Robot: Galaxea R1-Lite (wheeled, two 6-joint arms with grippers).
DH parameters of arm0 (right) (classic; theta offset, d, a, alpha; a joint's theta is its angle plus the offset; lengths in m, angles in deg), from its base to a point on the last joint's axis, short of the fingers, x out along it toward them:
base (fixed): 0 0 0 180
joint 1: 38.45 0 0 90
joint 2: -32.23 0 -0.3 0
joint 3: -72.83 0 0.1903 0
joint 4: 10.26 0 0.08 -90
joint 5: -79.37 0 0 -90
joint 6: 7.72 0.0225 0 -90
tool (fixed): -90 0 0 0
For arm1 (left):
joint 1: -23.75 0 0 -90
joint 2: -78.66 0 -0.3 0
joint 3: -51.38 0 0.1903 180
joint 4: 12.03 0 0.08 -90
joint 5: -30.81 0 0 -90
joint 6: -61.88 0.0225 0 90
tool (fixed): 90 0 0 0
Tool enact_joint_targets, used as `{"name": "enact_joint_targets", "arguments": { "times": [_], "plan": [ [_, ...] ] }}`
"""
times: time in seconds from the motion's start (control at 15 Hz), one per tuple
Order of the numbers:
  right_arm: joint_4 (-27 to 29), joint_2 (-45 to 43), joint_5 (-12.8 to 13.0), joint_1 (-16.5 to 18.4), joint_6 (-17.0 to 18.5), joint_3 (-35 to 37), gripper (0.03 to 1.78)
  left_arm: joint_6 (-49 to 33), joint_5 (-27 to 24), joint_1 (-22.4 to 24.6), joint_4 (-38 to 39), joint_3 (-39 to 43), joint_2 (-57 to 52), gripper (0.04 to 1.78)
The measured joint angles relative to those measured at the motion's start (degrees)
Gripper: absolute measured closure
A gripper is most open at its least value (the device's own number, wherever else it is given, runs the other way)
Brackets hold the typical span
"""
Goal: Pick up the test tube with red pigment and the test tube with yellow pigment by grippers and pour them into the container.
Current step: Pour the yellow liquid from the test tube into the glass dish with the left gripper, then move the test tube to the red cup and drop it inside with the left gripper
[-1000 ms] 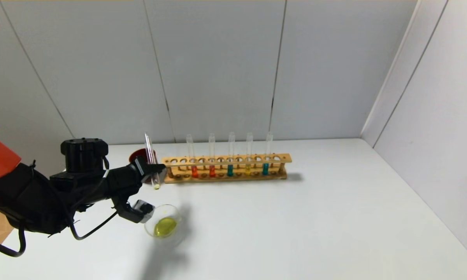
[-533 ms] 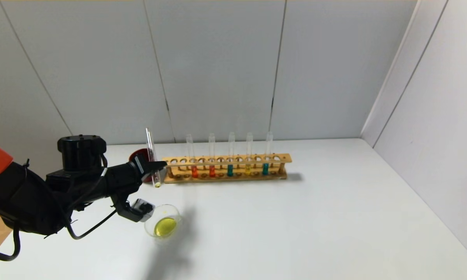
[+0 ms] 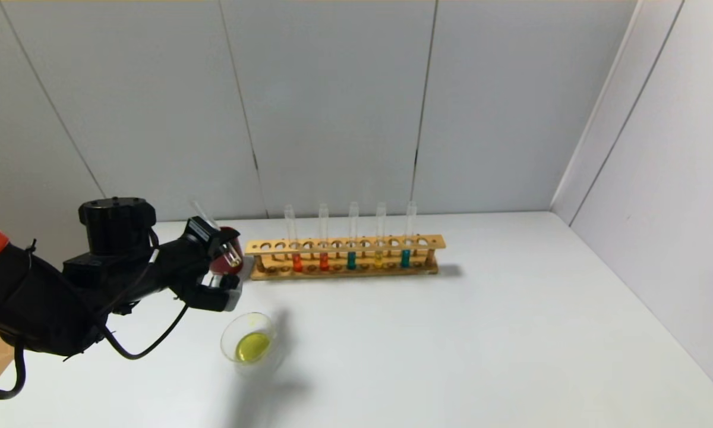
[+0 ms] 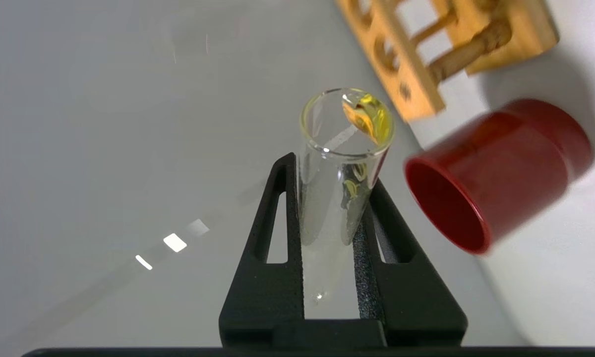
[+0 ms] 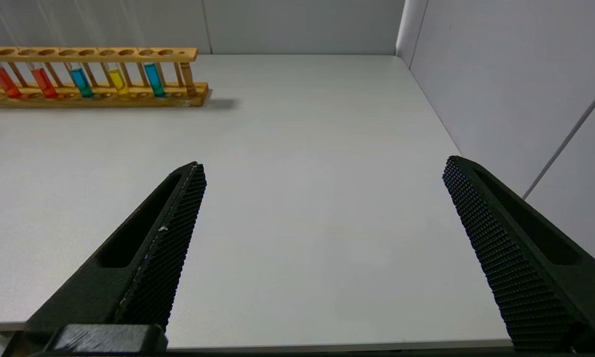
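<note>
My left gripper (image 3: 221,245) is shut on a clear test tube (image 3: 232,257) that holds only a trace of yellow pigment. The tube leans, its lower end in front of the dark red cup (image 3: 230,261). The left wrist view shows the gripper (image 4: 333,171) clamped on this tube (image 4: 344,124), with yellow residue inside. The glass container (image 3: 251,342) stands below and to the right of the gripper with a yellow pool in it. Two red tubes (image 3: 297,261) (image 3: 324,261) and a yellow tube (image 3: 378,259) stand in the rack. My right gripper (image 5: 323,163) is open and empty, out of the head view.
The wooden rack (image 3: 344,244) stands along the back, with two teal tubes (image 3: 351,260) (image 3: 405,258) among the others. It also shows in the right wrist view (image 5: 89,52) and the left wrist view (image 4: 426,54), next to the red cup (image 4: 496,168). White walls enclose the back and right.
My left gripper has risen a little and turned. The tube has gone from nearly upright to leaning, its lower end now by the red cup.
</note>
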Motion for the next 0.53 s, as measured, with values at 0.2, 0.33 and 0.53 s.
{"name": "enact_joint_targets", "arguments": {
  "times": [0.2,0.33,0.53],
  "plan": [
    [0.0,0.0,0.0,0.0,0.0,0.0,0.06,-17.7,10.7,-0.2,0.5,-2.9,-1.7,1.49],
    [0.0,0.0,0.0,0.0,0.0,0.0,0.06,-29.9,18.0,-0.6,-2.3,-6.1,-2.9,1.49],
    [0.0,0.0,0.0,0.0,0.0,0.0,0.06,-49.8,24.9,-1.2,-10.1,-12.7,-4.4,1.49]
  ]
}}
